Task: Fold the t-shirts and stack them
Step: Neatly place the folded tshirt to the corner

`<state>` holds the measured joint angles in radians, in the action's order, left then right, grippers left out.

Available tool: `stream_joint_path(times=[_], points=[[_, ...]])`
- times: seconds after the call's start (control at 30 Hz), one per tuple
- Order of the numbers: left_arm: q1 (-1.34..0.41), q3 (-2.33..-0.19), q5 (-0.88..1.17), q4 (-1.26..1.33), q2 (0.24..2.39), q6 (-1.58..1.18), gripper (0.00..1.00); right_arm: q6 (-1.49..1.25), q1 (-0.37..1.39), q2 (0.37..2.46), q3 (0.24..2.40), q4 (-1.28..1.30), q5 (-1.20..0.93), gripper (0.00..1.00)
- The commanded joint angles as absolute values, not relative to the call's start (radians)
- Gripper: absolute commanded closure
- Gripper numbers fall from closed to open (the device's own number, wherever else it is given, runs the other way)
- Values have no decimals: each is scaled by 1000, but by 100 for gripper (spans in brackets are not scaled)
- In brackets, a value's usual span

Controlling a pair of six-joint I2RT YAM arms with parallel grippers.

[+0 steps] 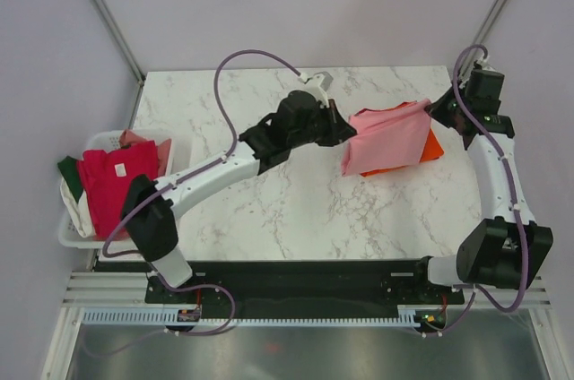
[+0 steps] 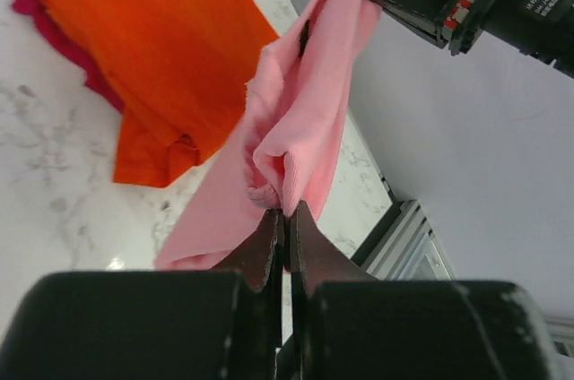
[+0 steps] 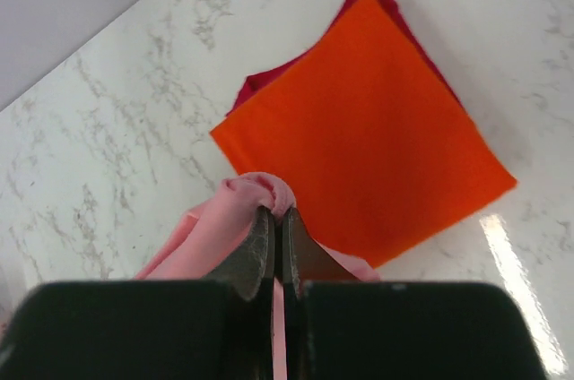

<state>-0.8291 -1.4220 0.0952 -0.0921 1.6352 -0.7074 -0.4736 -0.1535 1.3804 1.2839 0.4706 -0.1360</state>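
A folded light pink t-shirt (image 1: 387,136) hangs in the air between both grippers, above the right part of the table. My left gripper (image 1: 348,133) is shut on its left edge (image 2: 287,160). My right gripper (image 1: 436,107) is shut on its right corner (image 3: 260,190). Under it lies a folded bright orange t-shirt (image 1: 434,145), seen in the left wrist view (image 2: 161,48) and the right wrist view (image 3: 368,129), stacked on a crimson-red t-shirt (image 2: 63,39) whose edge peeks out (image 3: 269,75). More shirts sit in the basket: crimson-red (image 1: 115,181), dark green (image 1: 70,170), cream (image 1: 81,210).
The white plastic basket (image 1: 99,140) stands off the table's left edge. The marble table (image 1: 296,210) ends at the far right close to the stack. The right arm (image 1: 498,165) runs along the right side.
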Motion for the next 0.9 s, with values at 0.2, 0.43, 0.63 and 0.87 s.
stream_joint_path(times=[0.2,0.43,0.63,0.87], points=[[-972,-1664,-43,-5,1911,-808,98,-448,-339,1436,1327,434,-37,100],[-976,-1735,-64,70,2035,-841,98,-465,-342,1560,1420,405,-26,100],[-933,-1795,-57,107,2109,-834,98,-492,-341,1684,1483,356,-95,100],[-873,-1813,-9,156,2157,-874,98,-515,-341,1761,1566,337,-104,100]])
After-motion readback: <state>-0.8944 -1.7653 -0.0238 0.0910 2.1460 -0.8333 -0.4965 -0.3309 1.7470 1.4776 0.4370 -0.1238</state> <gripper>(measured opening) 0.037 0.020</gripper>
